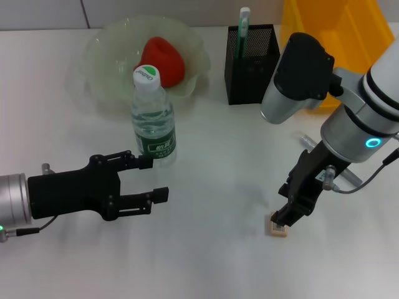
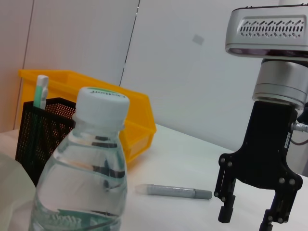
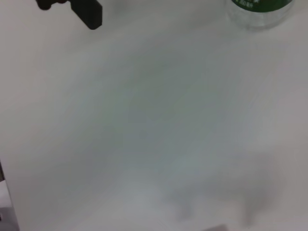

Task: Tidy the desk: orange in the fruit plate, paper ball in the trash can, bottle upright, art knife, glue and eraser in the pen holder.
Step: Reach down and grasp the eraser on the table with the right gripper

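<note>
The clear water bottle (image 1: 153,118) with a white cap stands upright in front of the pale green fruit plate (image 1: 103,62), which holds a red-orange fruit (image 1: 163,60). My left gripper (image 1: 154,179) is open just in front of the bottle and touches nothing. My right gripper (image 1: 283,218) points down with its tips right over the small tan eraser (image 1: 278,228); in the left wrist view the right gripper (image 2: 248,219) shows its fingers apart. A green-and-white stick (image 1: 243,28) stands in the black mesh pen holder (image 1: 251,68). A grey pen-shaped stick (image 2: 173,191) lies behind the right arm. The paper ball is out of view.
A yellow bin (image 1: 330,25) stands at the back right beside the pen holder. The right wrist view shows bare white table, the bottle's base (image 3: 260,9) and one finger of the left gripper (image 3: 86,12).
</note>
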`<state>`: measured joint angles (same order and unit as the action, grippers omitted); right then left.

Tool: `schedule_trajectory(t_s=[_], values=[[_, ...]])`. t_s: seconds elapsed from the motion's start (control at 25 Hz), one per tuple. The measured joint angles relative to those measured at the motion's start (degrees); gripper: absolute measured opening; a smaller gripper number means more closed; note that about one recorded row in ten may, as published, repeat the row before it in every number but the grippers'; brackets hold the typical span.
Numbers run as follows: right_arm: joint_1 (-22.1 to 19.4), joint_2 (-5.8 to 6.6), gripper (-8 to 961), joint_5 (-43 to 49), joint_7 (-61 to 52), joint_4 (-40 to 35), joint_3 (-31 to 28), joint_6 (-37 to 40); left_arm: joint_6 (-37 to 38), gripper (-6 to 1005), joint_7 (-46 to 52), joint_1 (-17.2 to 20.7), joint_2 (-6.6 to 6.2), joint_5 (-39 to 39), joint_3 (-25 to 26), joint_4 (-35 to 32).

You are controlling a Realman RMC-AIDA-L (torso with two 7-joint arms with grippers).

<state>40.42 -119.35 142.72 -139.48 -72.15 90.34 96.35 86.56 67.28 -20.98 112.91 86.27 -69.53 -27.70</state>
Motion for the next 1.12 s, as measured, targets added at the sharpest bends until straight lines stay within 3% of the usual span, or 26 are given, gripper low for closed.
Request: schedule_trajectory(t_s=[0.32,1.12], values=[[-0.2,-0.03,470,0.2,1.8,1.4,4.6,-2.0,-0.3,783,-0.1,0.1,0.03,0.0,-0.1,0.2],[0.2,-0.26,420,0.0,2.5,5.5,9.7,-7.3,-0.9,783,0.1,0.1,0.15,0.0,0.1,0.2]])
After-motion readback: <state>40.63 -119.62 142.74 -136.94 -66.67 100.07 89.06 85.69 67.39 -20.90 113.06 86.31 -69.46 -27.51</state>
